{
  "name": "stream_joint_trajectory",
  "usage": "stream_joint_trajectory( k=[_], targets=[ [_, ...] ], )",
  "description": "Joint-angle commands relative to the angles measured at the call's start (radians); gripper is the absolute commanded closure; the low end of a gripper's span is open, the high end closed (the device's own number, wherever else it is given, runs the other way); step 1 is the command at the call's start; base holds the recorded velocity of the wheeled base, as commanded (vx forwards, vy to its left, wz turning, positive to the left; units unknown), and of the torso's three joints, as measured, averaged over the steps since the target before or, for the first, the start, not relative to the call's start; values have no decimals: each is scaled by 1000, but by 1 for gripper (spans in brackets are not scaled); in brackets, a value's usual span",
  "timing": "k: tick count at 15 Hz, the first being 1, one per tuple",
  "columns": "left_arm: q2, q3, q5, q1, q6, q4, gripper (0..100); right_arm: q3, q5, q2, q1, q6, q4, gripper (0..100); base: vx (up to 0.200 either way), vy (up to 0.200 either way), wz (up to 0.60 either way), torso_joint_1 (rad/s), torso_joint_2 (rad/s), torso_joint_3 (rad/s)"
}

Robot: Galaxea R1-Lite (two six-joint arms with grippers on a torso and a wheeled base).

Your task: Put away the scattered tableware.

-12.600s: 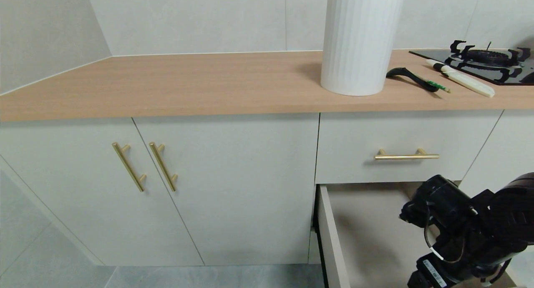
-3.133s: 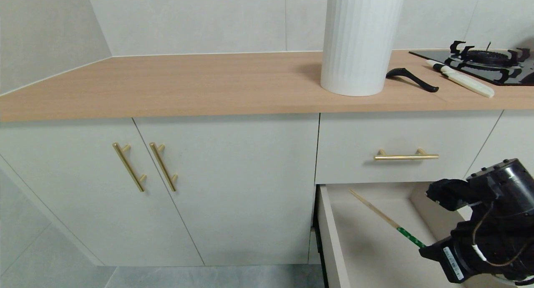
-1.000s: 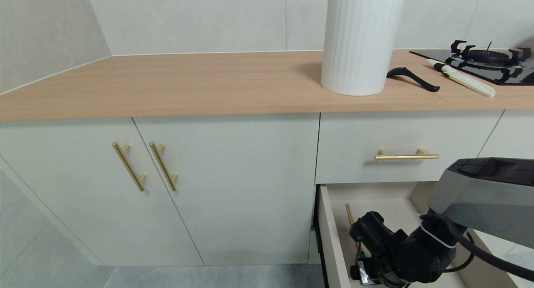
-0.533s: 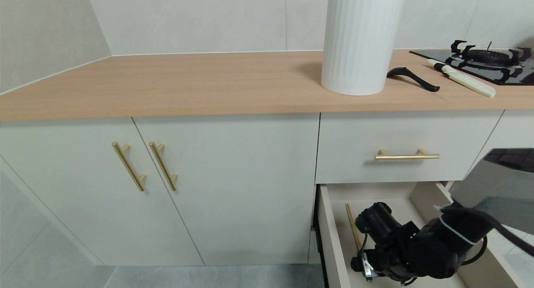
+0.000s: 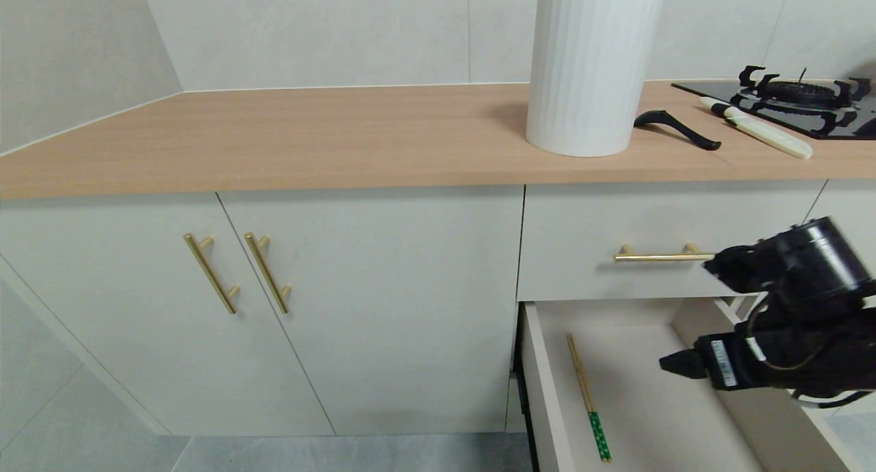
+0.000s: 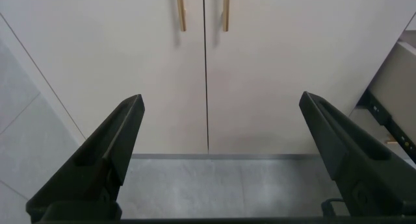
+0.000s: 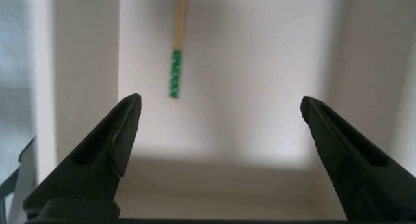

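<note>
Black right jaws stand wide apart and empty above the open drawer (image 5: 544, 390), where the chopsticks (image 5: 587, 398) lie flat near its left wall. Facing the cabinet doors (image 6: 260, 87), the left jaws gape too. A black-handled utensil (image 5: 677, 128) and a knife (image 5: 756, 131) rest on the table (image 5: 308, 137).

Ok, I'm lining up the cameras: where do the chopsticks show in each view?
Head view: the chopsticks lie in the open drawer, along its left wall.
Right wrist view: their green end lies on the drawer floor.
Left wrist view: faces the cupboard doors instead.
Shared landmark: the drawer, beside those doors.
</note>
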Motion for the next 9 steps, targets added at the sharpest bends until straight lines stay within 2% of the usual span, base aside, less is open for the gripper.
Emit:
stream_joint_trajectory(
  k=[1,7,9],
  targets=[
    [1,0,0,0,0,0,0,-19,40,-265,-94,-112,69,0,0,0,0,0,0,0],
    [1,0,0,0,0,0,0,-13,43,-282,-94,-138,66,0,0,0,0,2,-13,-4],
    [1,0,0,0,0,0,0,-6,43,-278,-94,-139,66,0,0,0,0,56,-281,-217]
  ],
)
